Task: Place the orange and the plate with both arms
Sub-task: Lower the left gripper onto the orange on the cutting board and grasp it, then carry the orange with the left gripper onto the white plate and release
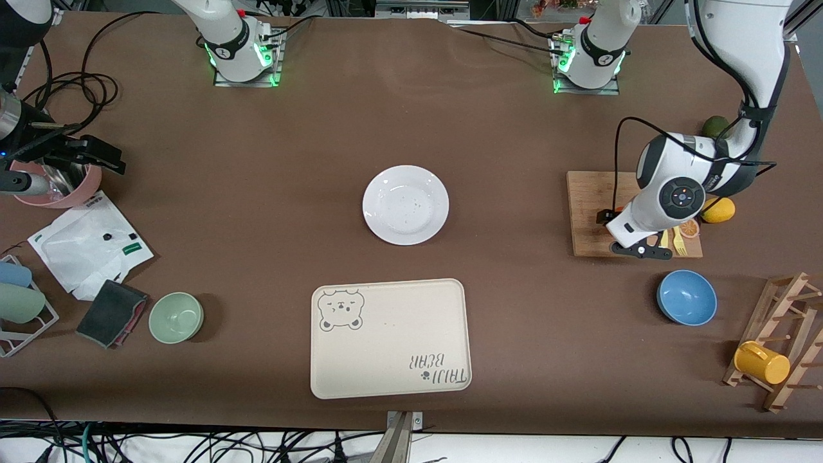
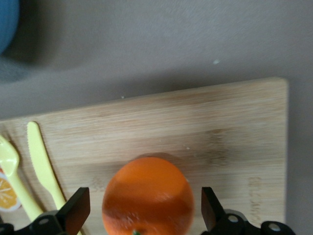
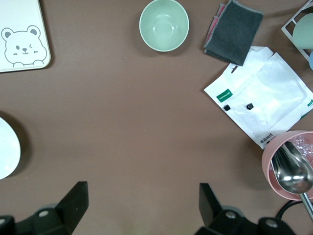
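Observation:
The orange (image 2: 146,196) sits on a wooden cutting board (image 2: 195,127) toward the left arm's end of the table. My left gripper (image 2: 145,211) is low over the board, open, with one finger on each side of the orange and a gap to each. In the front view the left gripper (image 1: 614,215) hides most of the orange. The white plate (image 1: 405,204) lies at the table's middle, and its edge shows in the right wrist view (image 3: 7,147). My right gripper (image 3: 142,205) is open and empty, and hangs over the right arm's end of the table (image 1: 106,157).
A cream bear tray (image 1: 389,337) lies nearer the camera than the plate. A yellow knife (image 2: 44,166), fork, orange slice and lemon (image 1: 719,209) are at the board's edge. Blue bowl (image 1: 687,297), green bowl (image 1: 176,317), dark cloth (image 1: 110,313), white bag (image 1: 87,244), pink bowl (image 1: 58,186), mug rack (image 1: 781,341).

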You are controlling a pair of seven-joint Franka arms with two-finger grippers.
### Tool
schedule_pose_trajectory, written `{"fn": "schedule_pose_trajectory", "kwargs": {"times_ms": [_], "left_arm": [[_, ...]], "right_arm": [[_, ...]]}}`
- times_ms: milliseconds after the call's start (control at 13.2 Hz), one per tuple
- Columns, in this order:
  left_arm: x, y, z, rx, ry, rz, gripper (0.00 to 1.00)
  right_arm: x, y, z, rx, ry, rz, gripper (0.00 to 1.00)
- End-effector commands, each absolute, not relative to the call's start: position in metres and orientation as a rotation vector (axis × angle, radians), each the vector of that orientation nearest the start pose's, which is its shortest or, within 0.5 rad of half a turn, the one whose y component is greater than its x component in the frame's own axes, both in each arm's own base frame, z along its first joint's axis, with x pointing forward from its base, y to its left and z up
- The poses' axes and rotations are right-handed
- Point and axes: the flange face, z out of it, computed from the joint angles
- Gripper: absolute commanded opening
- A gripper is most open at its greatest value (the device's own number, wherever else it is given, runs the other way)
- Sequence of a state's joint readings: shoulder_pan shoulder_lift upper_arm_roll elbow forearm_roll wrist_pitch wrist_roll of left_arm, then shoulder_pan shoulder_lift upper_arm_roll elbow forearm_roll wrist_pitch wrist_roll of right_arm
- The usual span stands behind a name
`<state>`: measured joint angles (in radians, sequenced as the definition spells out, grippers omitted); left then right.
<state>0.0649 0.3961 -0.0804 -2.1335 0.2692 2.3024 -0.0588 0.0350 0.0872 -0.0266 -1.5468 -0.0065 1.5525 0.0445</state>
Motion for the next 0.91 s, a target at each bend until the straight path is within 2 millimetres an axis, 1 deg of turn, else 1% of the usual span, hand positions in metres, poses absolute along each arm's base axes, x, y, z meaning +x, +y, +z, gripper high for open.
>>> {"fn": "schedule_pose_trajectory", "kwargs": {"times_ms": [0, 76, 228, 379, 455, 531, 607, 683, 758, 834], "left_arm": [[0.545, 0.012, 0.193, -2.968, 0.277, 0.314, 1.00], [0.545, 0.010, 0.192, -2.971, 0.280, 0.316, 0.95], [0.544, 0.008, 0.190, -2.982, 0.268, 0.326, 0.50], [0.543, 0.006, 0.191, -2.989, 0.258, 0.335, 0.26], [0.545, -0.004, 0.197, -3.012, 0.244, 0.336, 0.22], [0.547, -0.014, 0.212, -3.022, 0.222, 0.365, 0.20], [0.555, -0.038, 0.239, -3.019, 0.256, 0.349, 0.20], [0.563, -0.063, 0.261, -3.013, 0.233, 0.364, 0.20], [0.571, -0.088, 0.281, -3.005, 0.174, 0.393, 0.20], [0.576, -0.119, 0.299, -2.998, 0.146, 0.403, 0.20]], "right_arm": [[0.577, 0.006, 0.588, -3.152, 0.055, 0.132, 1.00], [0.577, 0.006, 0.588, -3.152, 0.055, 0.132, 1.00], [0.577, 0.006, 0.588, -3.152, 0.055, 0.132, 1.00], [0.577, 0.006, 0.588, -3.152, 0.055, 0.132, 1.00], [0.577, 0.006, 0.588, -3.152, 0.055, 0.132, 1.00], [0.577, 0.006, 0.588, -3.152, 0.055, 0.132, 1.00], [0.577, 0.006, 0.588, -3.152, 0.055, 0.132, 1.00], [0.577, 0.006, 0.588, -3.152, 0.055, 0.132, 1.00], [0.577, 0.006, 0.588, -3.152, 0.055, 0.132, 1.00], [0.577, 0.006, 0.588, -3.152, 0.055, 0.132, 1.00]]}}
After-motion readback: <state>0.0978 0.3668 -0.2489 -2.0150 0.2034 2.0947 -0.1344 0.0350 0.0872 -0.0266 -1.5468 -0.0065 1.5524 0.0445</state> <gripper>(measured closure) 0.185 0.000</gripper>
